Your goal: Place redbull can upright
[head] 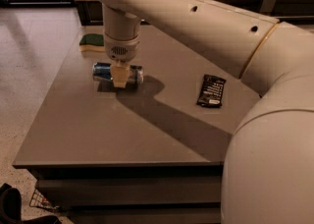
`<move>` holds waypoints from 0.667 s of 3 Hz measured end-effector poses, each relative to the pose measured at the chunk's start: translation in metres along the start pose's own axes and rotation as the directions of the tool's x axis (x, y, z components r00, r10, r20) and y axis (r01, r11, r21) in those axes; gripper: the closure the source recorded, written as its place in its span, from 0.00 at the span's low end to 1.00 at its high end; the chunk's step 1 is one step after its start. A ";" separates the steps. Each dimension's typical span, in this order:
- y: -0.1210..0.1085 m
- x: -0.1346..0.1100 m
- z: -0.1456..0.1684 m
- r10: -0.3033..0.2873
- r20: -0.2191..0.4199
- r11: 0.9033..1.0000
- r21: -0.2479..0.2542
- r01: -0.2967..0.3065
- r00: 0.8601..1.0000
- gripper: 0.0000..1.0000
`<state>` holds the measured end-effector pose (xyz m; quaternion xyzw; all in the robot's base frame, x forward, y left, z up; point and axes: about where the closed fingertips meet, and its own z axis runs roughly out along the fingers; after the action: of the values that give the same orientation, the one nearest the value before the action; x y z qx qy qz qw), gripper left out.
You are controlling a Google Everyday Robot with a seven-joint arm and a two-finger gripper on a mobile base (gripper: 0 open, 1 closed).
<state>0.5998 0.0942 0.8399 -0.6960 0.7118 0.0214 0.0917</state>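
Note:
The redbull can [102, 71], blue and silver, is held on its side just above the grey table [122, 134], in the far left part. My gripper [119, 74] comes straight down from the cream arm and sits right over the middle of the can, covering its centre. Both ends of the can show on either side of the gripper. The can is lifted a little off the table top.
A green and yellow sponge [91, 42] lies at the table's far left corner, behind the can. A flat dark snack wrapper [211, 91] lies to the right. My large arm spans the upper right of the view. The table's front edge is near the bottom.

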 end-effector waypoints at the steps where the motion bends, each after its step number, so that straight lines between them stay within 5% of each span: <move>1: -0.007 0.006 -0.023 0.015 0.100 0.999 0.050 -0.020 0.995 1.00; 2: -0.012 0.013 -0.042 0.028 0.230 0.994 0.095 -0.051 0.973 1.00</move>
<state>0.6072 0.0746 0.8799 -0.6692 0.7104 0.0674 0.2072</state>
